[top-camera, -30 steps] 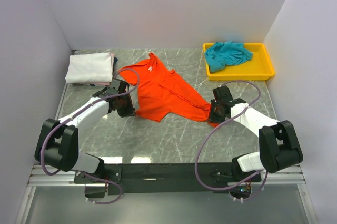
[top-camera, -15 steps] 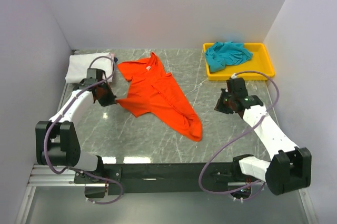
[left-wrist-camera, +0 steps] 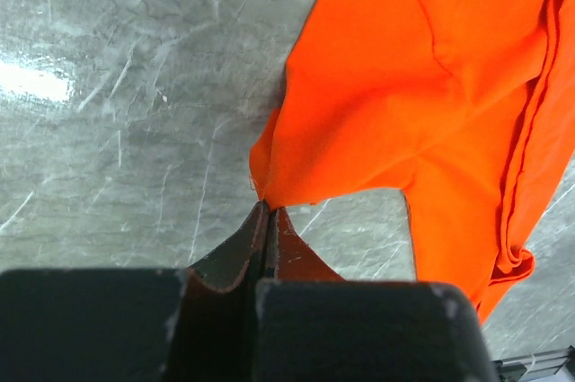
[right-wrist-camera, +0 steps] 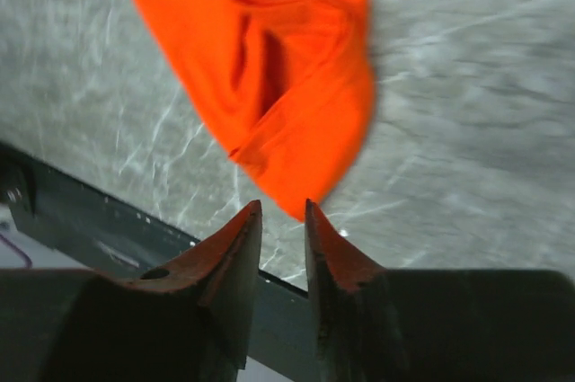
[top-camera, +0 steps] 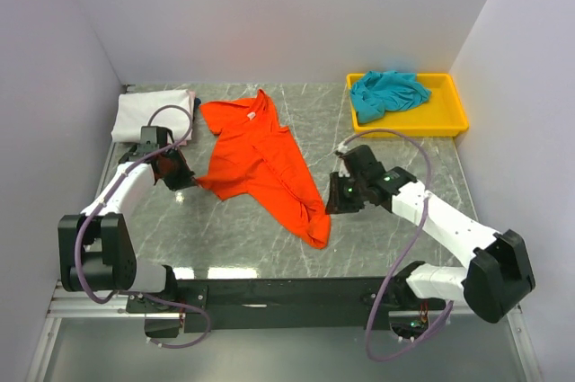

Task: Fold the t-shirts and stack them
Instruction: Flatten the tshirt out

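L gripper (left-wrist-camera: 267,208): jaws pressed together, pinching a corner of the orange-red t-shirt (top-camera: 260,162) on its left side. We judge this anchors that edge so the cloth can be pulled flat before folding.

R gripper (right-wrist-camera: 281,207): fingers slightly apart, nothing clamped. The shirt's near tip sits just ahead of the gap, so prob. lining up for a grab on the bunched end.

The shirt lies mid marble table (top-camera: 243,234), rumpled, running far-left to near-right; not flat yet. White t-shirt (top-camera: 153,115) lies folded at the far-left corner, prob. the stack base. Teal t-shirt (top-camera: 386,93) is crumpled in the yellow tray (top-camera: 456,111) far right, waiting its turn.

Views: top cam gives layout + both arms but can't resolve either jaw state. L wrist cam shows the pinch on the cloth corner. R wrist cam alone shows the jaw gap and the folds bunched at the tip; somewhat blurred.
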You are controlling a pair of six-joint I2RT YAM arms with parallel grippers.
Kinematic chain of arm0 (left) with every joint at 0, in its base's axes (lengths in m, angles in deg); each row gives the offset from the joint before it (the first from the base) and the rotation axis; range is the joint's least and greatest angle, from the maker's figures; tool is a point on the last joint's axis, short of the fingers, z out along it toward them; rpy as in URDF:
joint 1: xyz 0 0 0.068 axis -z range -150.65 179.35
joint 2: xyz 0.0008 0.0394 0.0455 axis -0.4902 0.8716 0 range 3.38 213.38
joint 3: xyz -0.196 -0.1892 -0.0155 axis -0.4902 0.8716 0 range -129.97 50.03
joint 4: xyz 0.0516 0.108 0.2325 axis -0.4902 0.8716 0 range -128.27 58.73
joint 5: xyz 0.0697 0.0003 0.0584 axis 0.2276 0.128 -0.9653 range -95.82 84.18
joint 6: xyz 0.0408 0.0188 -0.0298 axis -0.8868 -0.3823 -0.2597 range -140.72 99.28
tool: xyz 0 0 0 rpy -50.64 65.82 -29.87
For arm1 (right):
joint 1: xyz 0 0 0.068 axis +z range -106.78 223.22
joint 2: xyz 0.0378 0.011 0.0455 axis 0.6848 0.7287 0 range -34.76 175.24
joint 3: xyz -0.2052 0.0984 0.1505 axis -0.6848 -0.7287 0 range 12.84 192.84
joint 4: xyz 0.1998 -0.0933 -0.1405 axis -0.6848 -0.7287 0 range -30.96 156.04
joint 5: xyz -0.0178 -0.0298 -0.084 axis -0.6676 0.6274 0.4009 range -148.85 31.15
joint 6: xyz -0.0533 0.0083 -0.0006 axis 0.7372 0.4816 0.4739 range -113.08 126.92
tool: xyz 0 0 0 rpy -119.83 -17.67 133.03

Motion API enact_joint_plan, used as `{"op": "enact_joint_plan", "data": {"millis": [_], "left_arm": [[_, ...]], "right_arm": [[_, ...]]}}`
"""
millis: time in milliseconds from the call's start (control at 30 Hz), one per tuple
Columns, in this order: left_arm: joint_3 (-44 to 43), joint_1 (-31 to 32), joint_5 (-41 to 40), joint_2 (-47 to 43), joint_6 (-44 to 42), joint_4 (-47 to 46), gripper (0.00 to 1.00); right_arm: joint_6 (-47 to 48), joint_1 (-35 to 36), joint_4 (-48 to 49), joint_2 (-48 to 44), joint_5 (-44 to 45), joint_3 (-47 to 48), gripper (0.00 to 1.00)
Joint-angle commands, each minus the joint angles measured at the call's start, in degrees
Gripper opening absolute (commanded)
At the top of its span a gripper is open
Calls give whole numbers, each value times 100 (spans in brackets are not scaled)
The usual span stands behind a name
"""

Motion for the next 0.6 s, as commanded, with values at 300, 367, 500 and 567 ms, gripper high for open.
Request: {"op": "enact_joint_plan", "data": {"millis": [300,367,500,567], "left_arm": [[29,5,97,-177,-199,-13,0],[38,5,97,-177,-217,22,0],[21,5,62,-194,-305,136,0],[29,5,18,-203,-331,163,0]], "right_arm": [[117,1384,579,1276,-102,385,42],[91,1559,658,1443,3,437,42],[21,1665,676,1628,162,543,42],[-32,1700,667,1742,249,569,43]]}}
